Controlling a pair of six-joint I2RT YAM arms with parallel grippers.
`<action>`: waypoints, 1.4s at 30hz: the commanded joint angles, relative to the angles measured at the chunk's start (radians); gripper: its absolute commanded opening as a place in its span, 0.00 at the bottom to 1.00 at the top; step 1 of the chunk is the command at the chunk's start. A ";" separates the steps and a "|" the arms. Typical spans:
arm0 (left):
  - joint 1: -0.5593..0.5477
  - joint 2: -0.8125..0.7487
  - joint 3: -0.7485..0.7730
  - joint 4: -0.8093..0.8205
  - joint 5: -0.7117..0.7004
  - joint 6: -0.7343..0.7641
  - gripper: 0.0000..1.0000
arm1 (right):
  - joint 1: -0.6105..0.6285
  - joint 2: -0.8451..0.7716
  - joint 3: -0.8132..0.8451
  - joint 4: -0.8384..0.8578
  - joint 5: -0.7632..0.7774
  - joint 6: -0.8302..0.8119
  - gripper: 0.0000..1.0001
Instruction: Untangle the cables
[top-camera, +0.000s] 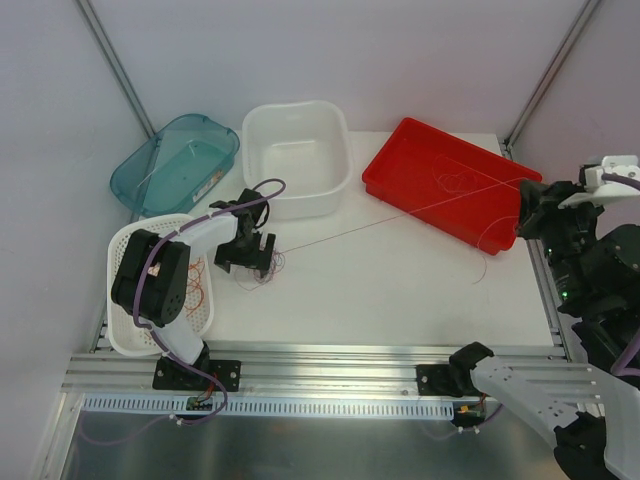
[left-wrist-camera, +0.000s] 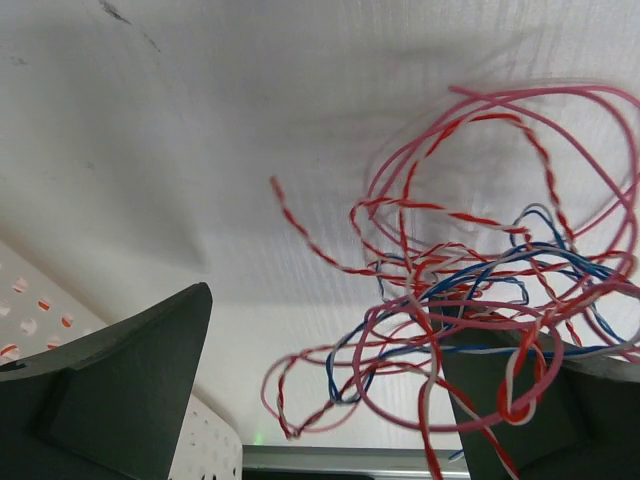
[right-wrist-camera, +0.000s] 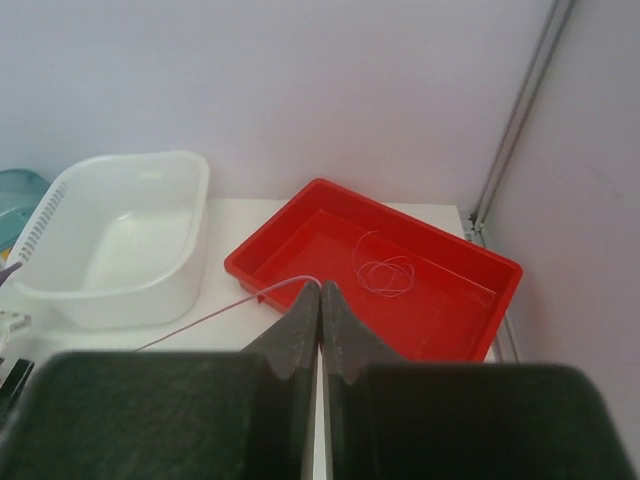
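A tangle of thin red, pink, blue and white cables (top-camera: 264, 268) lies on the white table by my left gripper (top-camera: 246, 258). In the left wrist view the tangle (left-wrist-camera: 470, 290) spreads between my wide-open left gripper (left-wrist-camera: 325, 330), and some loops drape over the right finger (left-wrist-camera: 530, 400). One thin pink cable (top-camera: 400, 217) runs taut from the tangle to my right gripper (top-camera: 523, 205), which is raised over the red tray's right end. In the right wrist view the right gripper (right-wrist-camera: 321, 292) is shut on this pink cable (right-wrist-camera: 235, 308). The cable's loose end (top-camera: 490, 255) hangs below it.
A red tray (top-camera: 400, 170) at the back right holds a coiled pale cable (right-wrist-camera: 385, 272). A white tub (top-camera: 297, 155) stands at the back middle and a teal bin (top-camera: 175, 160) at the back left. A white perforated basket (top-camera: 125, 250) at the left holds red-orange cables (top-camera: 198, 285).
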 joint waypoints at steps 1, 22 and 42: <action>0.007 0.001 0.032 -0.033 -0.056 0.001 0.90 | -0.005 -0.033 0.033 0.097 0.140 -0.042 0.01; -0.007 -0.166 -0.005 0.075 0.207 0.041 0.09 | -0.002 0.160 -0.585 -0.025 -0.273 0.188 0.41; -0.070 -0.228 -0.030 0.126 0.425 0.079 0.10 | 0.312 0.659 -0.511 0.588 -0.760 0.199 0.66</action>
